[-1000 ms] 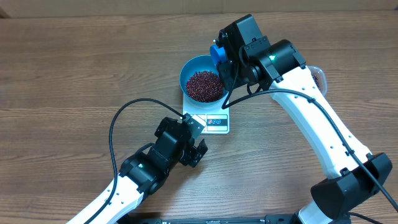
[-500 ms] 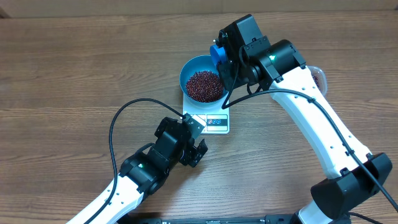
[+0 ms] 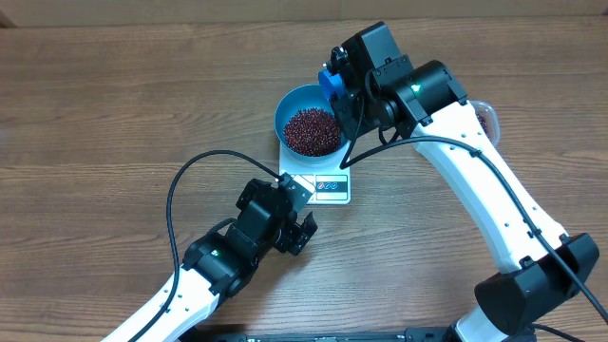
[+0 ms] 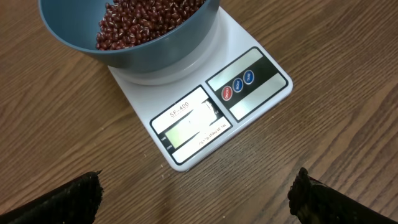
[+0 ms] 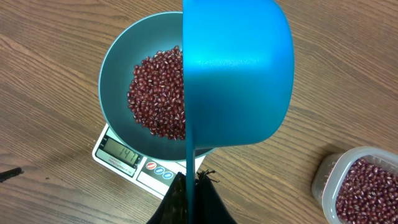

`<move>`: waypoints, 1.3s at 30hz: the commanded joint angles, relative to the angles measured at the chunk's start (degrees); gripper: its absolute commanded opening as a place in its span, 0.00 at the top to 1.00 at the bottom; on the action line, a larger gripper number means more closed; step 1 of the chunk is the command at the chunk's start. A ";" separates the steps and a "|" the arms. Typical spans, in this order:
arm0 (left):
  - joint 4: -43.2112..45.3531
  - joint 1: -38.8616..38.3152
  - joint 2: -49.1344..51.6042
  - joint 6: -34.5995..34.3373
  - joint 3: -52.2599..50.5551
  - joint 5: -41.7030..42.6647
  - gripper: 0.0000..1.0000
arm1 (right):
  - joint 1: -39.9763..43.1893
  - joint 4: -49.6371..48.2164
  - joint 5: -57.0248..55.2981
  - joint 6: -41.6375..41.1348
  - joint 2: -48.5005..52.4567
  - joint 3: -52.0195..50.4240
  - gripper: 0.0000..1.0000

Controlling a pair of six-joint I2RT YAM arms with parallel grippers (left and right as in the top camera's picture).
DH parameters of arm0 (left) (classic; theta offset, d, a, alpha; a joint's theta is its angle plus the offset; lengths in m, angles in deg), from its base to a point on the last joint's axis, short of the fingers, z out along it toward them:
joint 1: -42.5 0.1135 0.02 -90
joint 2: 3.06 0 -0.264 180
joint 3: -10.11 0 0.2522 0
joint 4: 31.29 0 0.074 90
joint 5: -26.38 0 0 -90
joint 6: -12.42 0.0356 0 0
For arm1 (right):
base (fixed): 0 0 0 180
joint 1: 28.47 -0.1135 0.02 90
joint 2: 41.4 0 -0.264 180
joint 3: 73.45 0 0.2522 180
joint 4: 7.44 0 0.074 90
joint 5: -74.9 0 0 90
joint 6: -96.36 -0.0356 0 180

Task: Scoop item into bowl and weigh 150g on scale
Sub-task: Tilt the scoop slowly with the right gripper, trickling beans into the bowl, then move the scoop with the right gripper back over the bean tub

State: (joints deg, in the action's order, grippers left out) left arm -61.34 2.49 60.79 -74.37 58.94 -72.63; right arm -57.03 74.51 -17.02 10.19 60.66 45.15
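One heavy tip of the scoop pinched in the right gripper could overfill the bowl on the scale; left fingers hang spread.

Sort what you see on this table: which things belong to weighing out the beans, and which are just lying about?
In the job:
bowl, standing on the scale
beans in the bowl
scoop, gripped by the right gripper
tub holding more beans

Lying about:
no loose clutter shows; only the left gripper is idle, open and holding nothing, near the scale
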 commanded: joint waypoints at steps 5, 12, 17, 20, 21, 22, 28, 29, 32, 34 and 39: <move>0.07 0.24 -0.55 0.66 -0.39 0.02 0.00 | -0.31 -0.39 -0.59 0.76 -1.66 1.88 0.96; 0.04 0.24 -0.55 0.66 -0.39 0.04 0.00 | -0.31 -0.39 -0.61 1.22 -1.64 1.88 0.96; 0.04 0.24 -0.55 0.66 -0.39 0.02 0.00 | -0.22 -0.44 -0.59 2.71 -1.42 1.62 0.96; 0.04 0.24 -0.55 0.66 -0.39 0.02 0.01 | -0.09 -0.39 -0.59 2.73 -1.05 1.62 0.96; 0.04 0.26 -0.55 0.66 -0.39 0.04 0.00 | -0.09 -0.37 -0.59 2.71 -0.85 1.62 0.96; 0.04 0.24 -0.55 0.66 -0.39 0.04 0.00 | -0.09 -0.37 -0.59 2.71 -0.72 1.62 0.96; 0.07 0.24 -0.55 0.66 -0.39 0.04 0.00 | -0.09 -0.33 -0.61 2.73 -0.35 1.62 0.96; 0.04 0.26 -0.55 0.66 -0.39 0.04 0.00 | -0.09 -0.24 -0.61 2.73 -0.35 1.62 0.96; 0.04 0.24 -0.55 0.66 -0.39 0.04 0.01 | -0.09 -0.02 -0.61 3.69 -0.35 1.62 0.96; 0.04 0.24 -0.55 0.66 -0.39 0.02 0.00 | -0.09 0.00 -0.63 4.24 -0.35 1.62 0.96; 0.04 0.24 -0.55 0.66 -0.39 0.04 0.01 | -0.09 0.02 -0.61 4.22 -0.35 1.62 0.96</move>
State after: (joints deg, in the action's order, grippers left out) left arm -61.34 2.49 60.79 -74.37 58.94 -72.63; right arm -57.03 74.79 -17.04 13.80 60.66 45.15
